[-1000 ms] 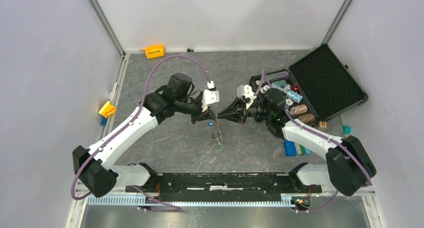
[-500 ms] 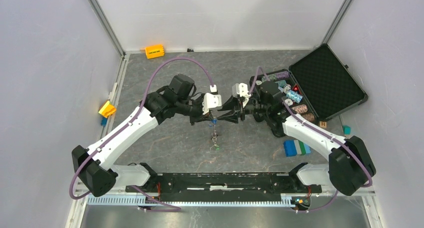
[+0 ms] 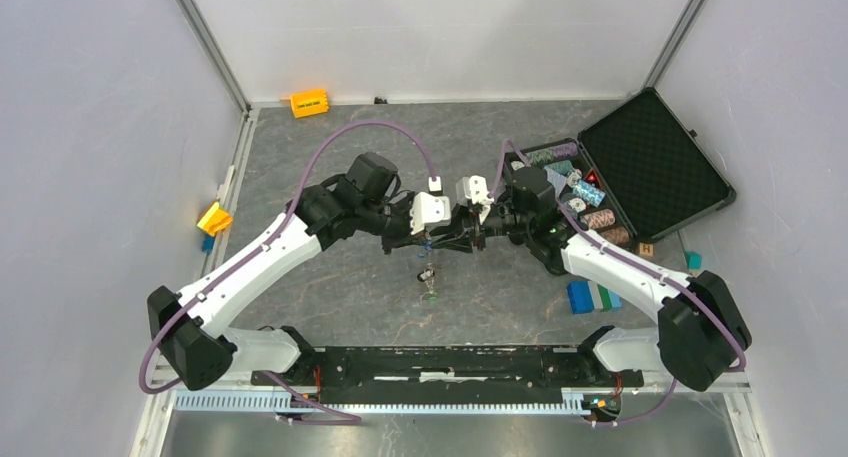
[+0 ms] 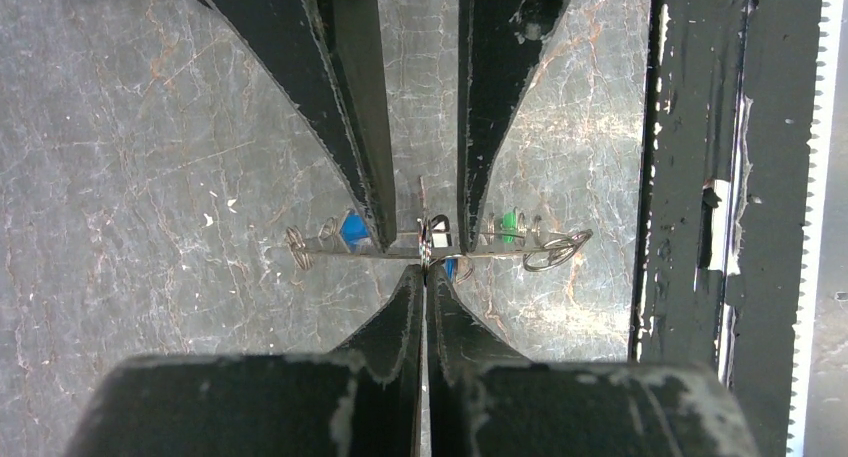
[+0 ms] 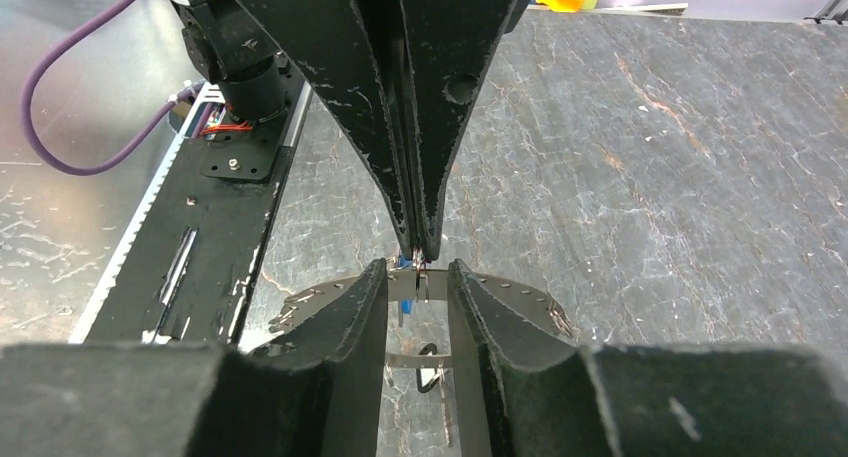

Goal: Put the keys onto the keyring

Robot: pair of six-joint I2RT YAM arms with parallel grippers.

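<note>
1. The left gripper (image 4: 424,269) has its fingers pressed together on the keyring (image 4: 325,248), holding it off the table (image 3: 350,297) at mid-table.
2. The right gripper (image 5: 418,277) meets it tip to tip, jaws parted and straddling that pinch point.
3. The ring is thin, silvery and toothed. The keys (image 4: 509,223) hang along it with blue and green tags.
4. Bare marbled tabletop lies to the left and far side. The black base rail (image 3: 450,362) is on the near side, and the open case (image 3: 650,167) of striped chips (image 3: 590,192) on the right.
5. A small cube (image 3: 647,248) by the case bears a mark too small to read.
</note>
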